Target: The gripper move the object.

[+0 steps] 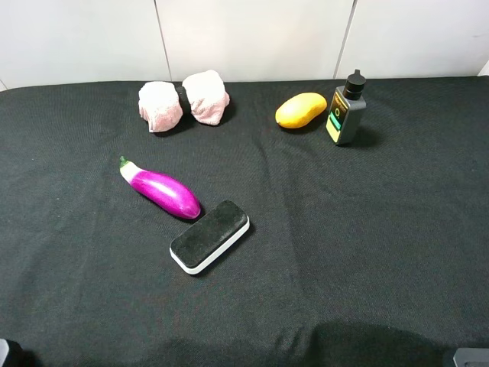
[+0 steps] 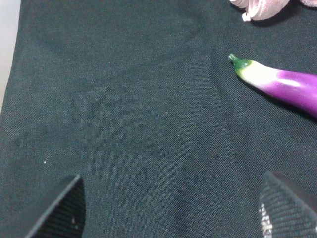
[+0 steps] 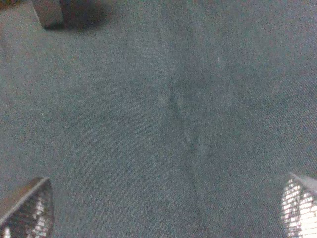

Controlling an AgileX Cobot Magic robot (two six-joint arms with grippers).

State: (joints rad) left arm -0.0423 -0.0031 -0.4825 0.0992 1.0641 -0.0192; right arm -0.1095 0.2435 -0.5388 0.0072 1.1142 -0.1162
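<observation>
Left claw (image 2: 171,210): spread wide with nothing between its two black ribbed fingertips (image 2: 62,210), poised over bare black cloth.
Right claw (image 3: 163,208): spread wide too, grasping nothing; its fingertips (image 3: 29,208) show only at the picture's corners, over plain cloth.
Arms in the high view: only dark corners of the rig show at the near edge, left (image 1: 9,353) and right (image 1: 470,356).
Eggplant (image 1: 160,189): lies on the table left of the middle, glossy purple, paling to white near the small green stem, which points away toward the far left. In the left wrist view the eggplant (image 2: 277,82) lies ahead of the left claw and apart from it, untouched.
Eraser (image 1: 210,235): black-topped white block, just beside the eggplant's rounded end on the near right; whether they touch I cannot tell.
Pink cloths (image 1: 183,100): two bundled lumps side by side at the far edge, beyond the eggplant.
Mango (image 1: 300,110): yellow, at the far side right of the middle.
Bottle (image 1: 347,112): dark grey with a black cap and a green label, upright, just right of the mango.
Table (image 1: 367,252): covered in black cloth, with a white wall behind.
</observation>
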